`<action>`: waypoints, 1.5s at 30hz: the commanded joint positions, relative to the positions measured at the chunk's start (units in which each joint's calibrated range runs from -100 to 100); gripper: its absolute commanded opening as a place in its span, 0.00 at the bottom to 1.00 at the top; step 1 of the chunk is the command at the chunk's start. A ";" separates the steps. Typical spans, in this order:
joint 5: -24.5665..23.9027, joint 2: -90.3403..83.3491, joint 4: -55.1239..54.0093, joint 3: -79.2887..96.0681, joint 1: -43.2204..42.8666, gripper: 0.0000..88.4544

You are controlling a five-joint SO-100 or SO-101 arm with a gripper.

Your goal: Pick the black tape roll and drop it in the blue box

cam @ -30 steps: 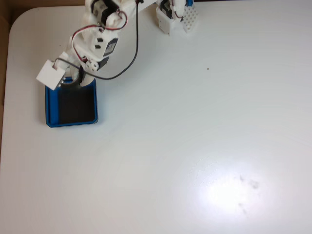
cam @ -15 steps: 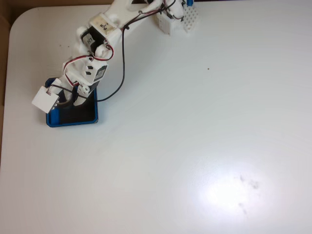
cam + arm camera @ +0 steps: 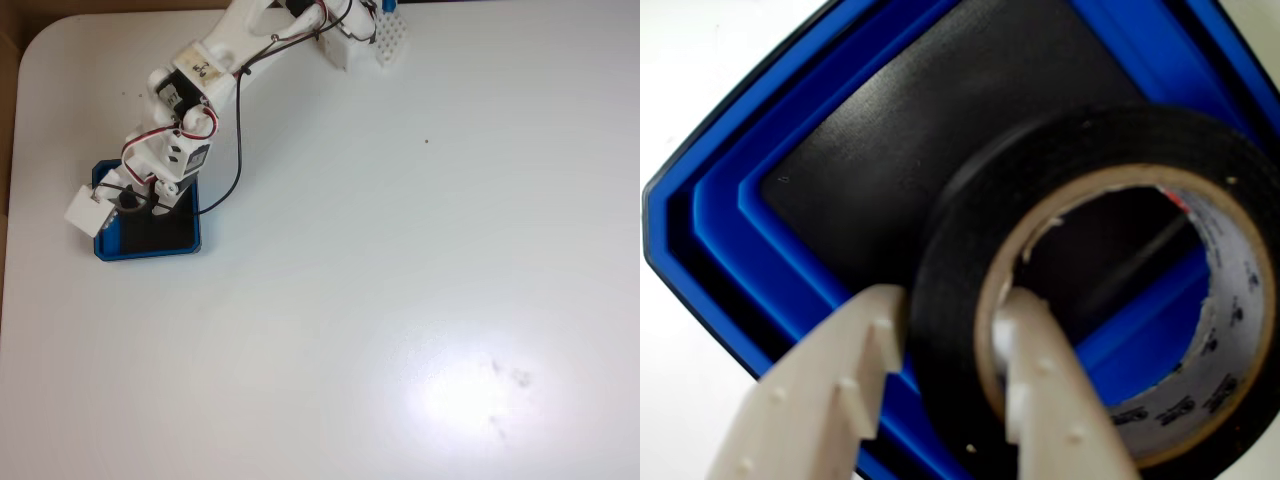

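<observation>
The black tape roll [image 3: 970,220] hangs tilted in the wrist view, its pale core facing the camera. My gripper [image 3: 945,340] is shut on its wall, one finger [image 3: 830,410] on the outside and the other inside the hollow. Right beneath it lies the blue box [image 3: 730,230] with its black floor. In the fixed view the gripper [image 3: 132,205] holds the tape roll [image 3: 128,202] over the left half of the blue box [image 3: 196,228], near the table's left side.
The white arm [image 3: 195,75] reaches down from its base [image 3: 340,40] at the table's far edge, with a black cable looping beside it. A white perforated block [image 3: 392,38] stands by the base. The table's rounded left edge [image 3: 12,180] is close to the box.
The arm has stretched out, carrying the tape roll from the box's far rim to a spot over its floor. The gripper has stayed shut on the roll.
</observation>
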 commanded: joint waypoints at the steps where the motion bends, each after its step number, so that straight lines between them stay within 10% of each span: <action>1: -0.23 -0.73 -1.45 -1.29 0.46 0.03; 45: -2.69 -21.21 -1.78 22.88 -0.22 0.13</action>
